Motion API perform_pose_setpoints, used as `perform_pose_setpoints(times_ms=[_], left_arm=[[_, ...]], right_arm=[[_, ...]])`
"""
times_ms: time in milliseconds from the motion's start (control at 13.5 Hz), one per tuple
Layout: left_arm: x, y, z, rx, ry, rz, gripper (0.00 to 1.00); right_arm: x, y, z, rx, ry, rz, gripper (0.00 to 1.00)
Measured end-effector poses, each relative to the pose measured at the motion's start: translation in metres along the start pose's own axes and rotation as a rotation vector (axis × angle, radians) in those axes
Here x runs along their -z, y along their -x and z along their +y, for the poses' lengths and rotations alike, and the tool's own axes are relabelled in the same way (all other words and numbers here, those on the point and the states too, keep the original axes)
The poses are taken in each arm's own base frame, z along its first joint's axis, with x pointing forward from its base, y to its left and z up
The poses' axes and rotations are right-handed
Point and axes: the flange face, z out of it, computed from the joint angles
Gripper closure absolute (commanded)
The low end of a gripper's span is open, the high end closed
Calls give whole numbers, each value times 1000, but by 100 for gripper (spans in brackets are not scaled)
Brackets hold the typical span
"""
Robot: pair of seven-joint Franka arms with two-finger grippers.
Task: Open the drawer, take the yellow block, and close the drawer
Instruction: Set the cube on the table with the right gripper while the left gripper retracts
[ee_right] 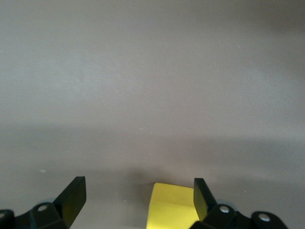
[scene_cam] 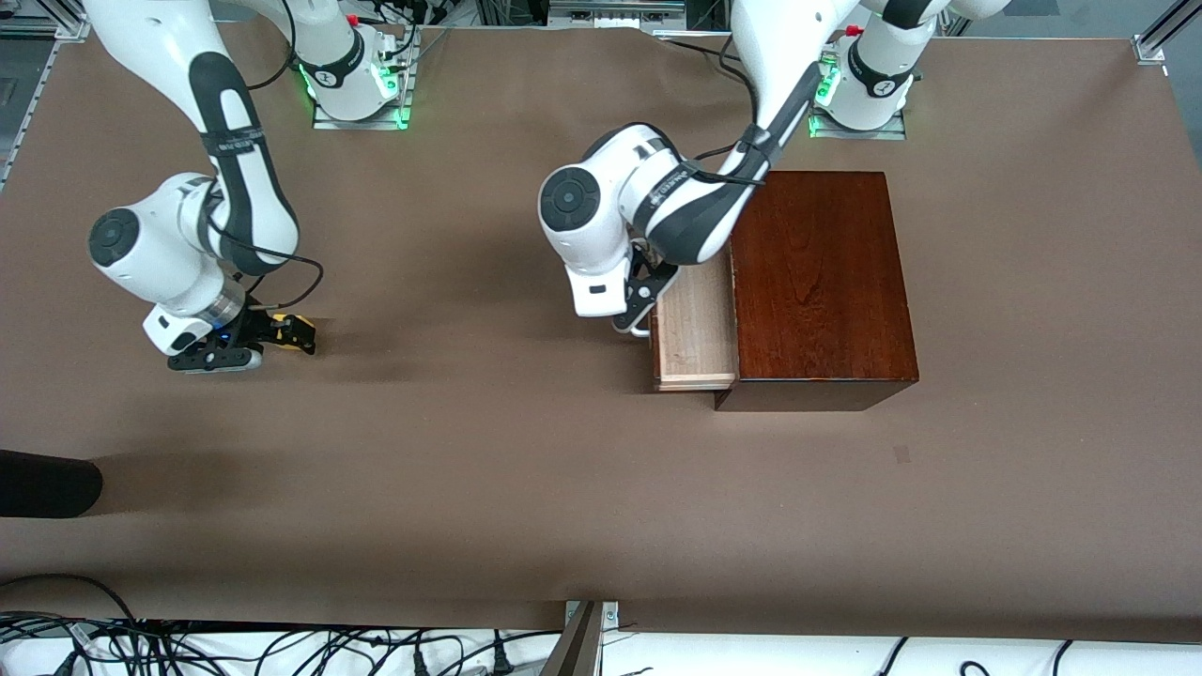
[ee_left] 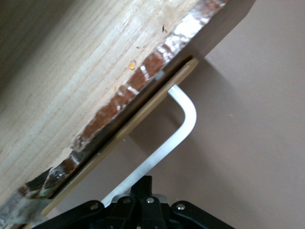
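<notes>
Counter (scene_cam: 526, 488), brown covering, spans the whole front view and carries every item listed below.

Wooden box (scene_cam: 822, 282), glossy dark brown, stands toward the left arm's end of the counter.

Drawer (scene_cam: 695, 329), pale wood tray, stands pulled partway out of the box; no contents visible in its exposed part.

Handle (ee_left: 178, 129), white bar on the drawer front, runs down to the left gripper in the left wrist view.

Left gripper (scene_cam: 639, 305), at the drawer front, closed tight beside the handle.

Right gripper (ee_right: 138, 200), low over bare counter toward the right arm's end, well apart from the box. Its fingers (ee_right: 74, 195) stand wide apart.

Yellow block (ee_right: 171, 207), small cube, out of the drawer, sits between those fingers close against one of them; whether that finger touches it cannot be told. It appears to rest on the counter, no grip on it.

Step in hand, by judgement: block taken out and set down; drawer closing remains.

Next move, by judgement: left gripper pushes the handle straight toward the box, keeping the tray square to its opening so it does not bind, until the dark front meets the box. Right arm needs only to lift clear without nudging the block.
</notes>
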Motion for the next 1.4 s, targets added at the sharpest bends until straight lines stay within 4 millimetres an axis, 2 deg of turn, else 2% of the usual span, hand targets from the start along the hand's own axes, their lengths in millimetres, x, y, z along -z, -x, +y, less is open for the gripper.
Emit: perform_pose_setpoints(times_ms=[296,517,665,813,961,1034,1182,1256,1404], left_arm=[[-6,-57,-19,-59,-40,-22,100],[-11,-103,-31,-94,-59,-34,100],[-7,-109,-34,-105,-49,-46,100],[7,-109,-35,-108,-26,-42,100],[45,-104,-45,-112,21,-73,100],[73,-97,-53,-119,54,-99,88],[128,-92,-76,-148,117,-122,23],[154,-99,-90,-169,147,-127,0],[184,-134,-117,-229,173,-122,0]], right_arm=[[43,-28,3,59,-19,-47,0],[85,-51,5,114,2,-80,0],[105,-62,-1,141,4,-91,0],[115,-67,-7,155,3,-100,0],[118,-69,-13,157,36,-110,0],[119,-71,-17,156,46,-112,0],[123,-73,-28,168,58,-116,0],[128,-73,-33,172,67,-118,0],[144,-71,-41,160,83,-118,0]])
